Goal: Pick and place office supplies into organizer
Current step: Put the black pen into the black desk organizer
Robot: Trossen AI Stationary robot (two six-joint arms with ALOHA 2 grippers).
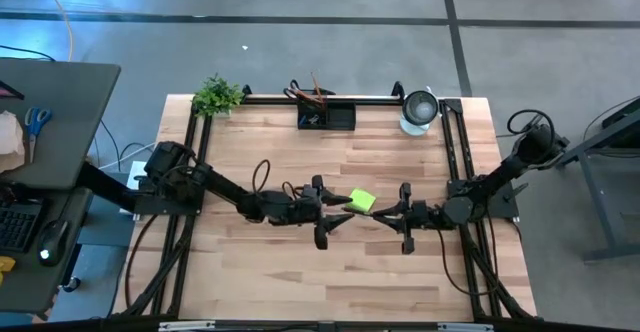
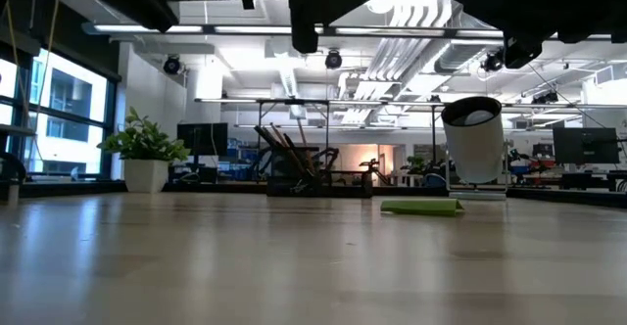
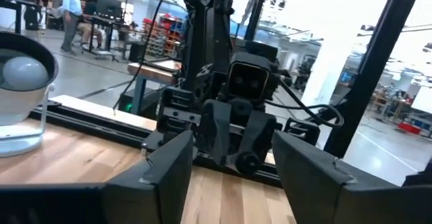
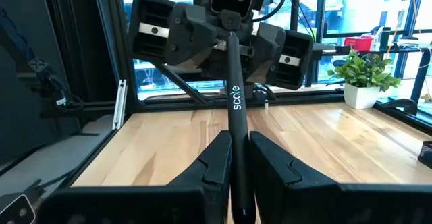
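Observation:
A black pen (image 4: 235, 96) runs from my right gripper (image 4: 239, 146), which is shut on it, toward my left gripper (image 1: 343, 210), above the middle of the table. My left gripper (image 3: 233, 183) is open, its fingers standing on either side of the pen's far end (image 4: 229, 28); whether they touch it I cannot tell. A lime-green sticky-note pad (image 1: 362, 200) lies flat on the table below both grippers. The black organizer (image 1: 327, 115) stands at the far edge with pencils sticking out of it. My right gripper pinches the pen's near part (image 4: 236, 166) between its two fingers. The fingers come level from the table's right side and lie along the pen. The pen is lifted clear of the table, tilted upward, its free end pointing at my left gripper.
A small potted plant (image 1: 217, 97) stands at the far left corner and a white lamp (image 1: 418, 112) at the far right. Black frame rails (image 1: 455, 152) run along the table's sides. Bare wood lies toward the near edge.

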